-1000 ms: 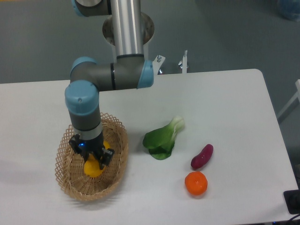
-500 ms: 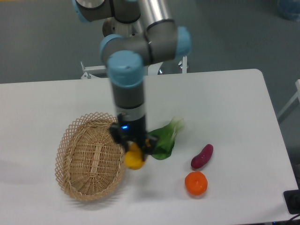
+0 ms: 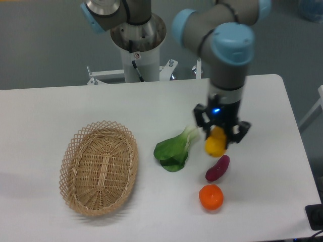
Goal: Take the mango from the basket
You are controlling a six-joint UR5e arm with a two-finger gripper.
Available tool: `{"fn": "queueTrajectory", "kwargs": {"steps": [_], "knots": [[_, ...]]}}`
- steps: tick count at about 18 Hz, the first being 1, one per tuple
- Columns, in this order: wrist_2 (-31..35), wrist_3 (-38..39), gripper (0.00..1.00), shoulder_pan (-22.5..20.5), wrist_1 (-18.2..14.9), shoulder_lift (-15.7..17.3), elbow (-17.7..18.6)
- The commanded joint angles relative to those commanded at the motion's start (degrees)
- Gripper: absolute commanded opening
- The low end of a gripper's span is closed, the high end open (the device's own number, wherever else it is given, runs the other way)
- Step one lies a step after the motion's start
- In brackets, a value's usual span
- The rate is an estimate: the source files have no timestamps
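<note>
The hand (image 3: 220, 135) pinches the mango (image 3: 215, 142) between its two fingers and holds it in the air, well clear of the basket (image 3: 99, 168), which sits to the side with nothing in it. The fruit hangs high above the purple tuber (image 3: 217, 168), with the leafy green (image 3: 174, 149) beside it and the orange (image 3: 211, 197) a little further toward the near edge of the tabletop (image 3: 60, 111).

The main risk is the hold itself. The mango looks smooth and rounded, and most of it shows below the fingertips, so the fingers seem to grip only its upper part. A quick swing or a sudden stop could let it slip or twist out. If it falls, it would likely land on the tuber or the orange, bounce, and roll toward the tabletop edge.

A second risk is height: if the arm drops while travelling, the fruit could knock the tuber or brush the green leaves and be pushed loose. How firmly the fingers press cannot be judged from this view.
</note>
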State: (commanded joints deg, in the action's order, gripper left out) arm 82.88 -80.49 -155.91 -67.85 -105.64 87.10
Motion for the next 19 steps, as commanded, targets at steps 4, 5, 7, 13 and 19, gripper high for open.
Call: {"fn": "queueTrajectory", "kwargs": {"steps": [4, 5, 7, 13, 19], "knots": [[0.0, -4.24, 0.46, -2.03, -1.15, 0.17, -0.26], [0.0, -4.33, 0.46, -2.29, -1.58, 0.26, -0.35], [0.0, -4.42, 0.46, -2.3, -1.94, 0.35, -0.88], [0.0, -4.33, 0.46, -2.3, -1.94, 0.35, -0.88], [0.09, -3.8, 0.46, -2.3, -2.11, 0.53, -0.88]]}}
